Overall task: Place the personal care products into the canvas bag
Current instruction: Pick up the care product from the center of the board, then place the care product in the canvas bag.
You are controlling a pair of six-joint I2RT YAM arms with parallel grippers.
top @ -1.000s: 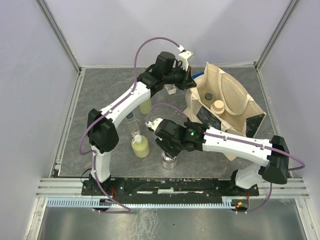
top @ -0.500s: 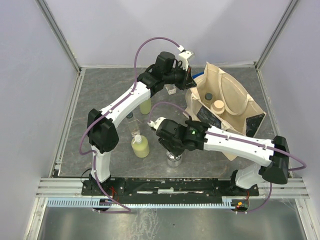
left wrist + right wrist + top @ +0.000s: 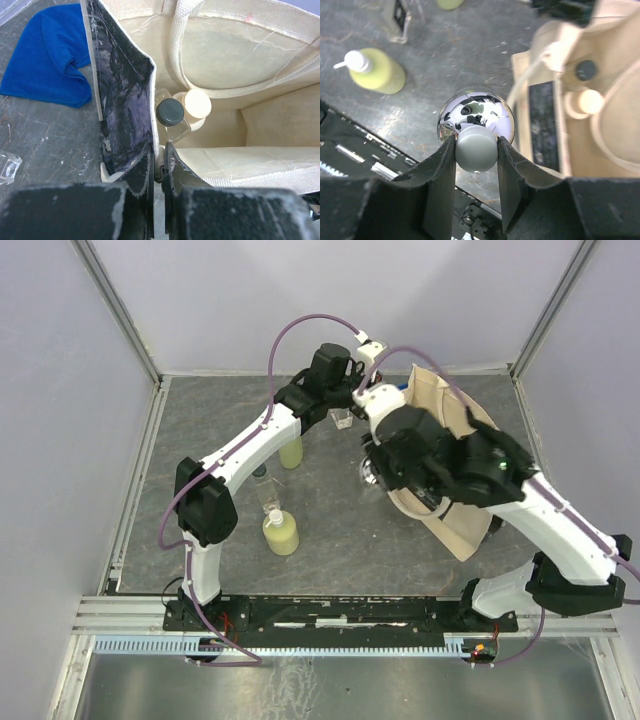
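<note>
The whole tabletop [image 3: 200,430] is viewed steeply from high above its near edge. Close views are taken downward from each wrist. The canvas bag [image 3: 240,60] is shared by all three.

We find a robotics laboratory test cell rather than a lived-in room. Plain pale wall panels [image 3: 60,390] enclose a grey worktop [image 3: 200,430] and are held by aluminium frame posts [image 3: 120,312]. The left arm [image 3: 250,442] and right arm [image 3: 560,522] are bolted to a metal rail [image 3: 120,615] at the near edge, and both trail purple cables [image 3: 318,317].
</note>
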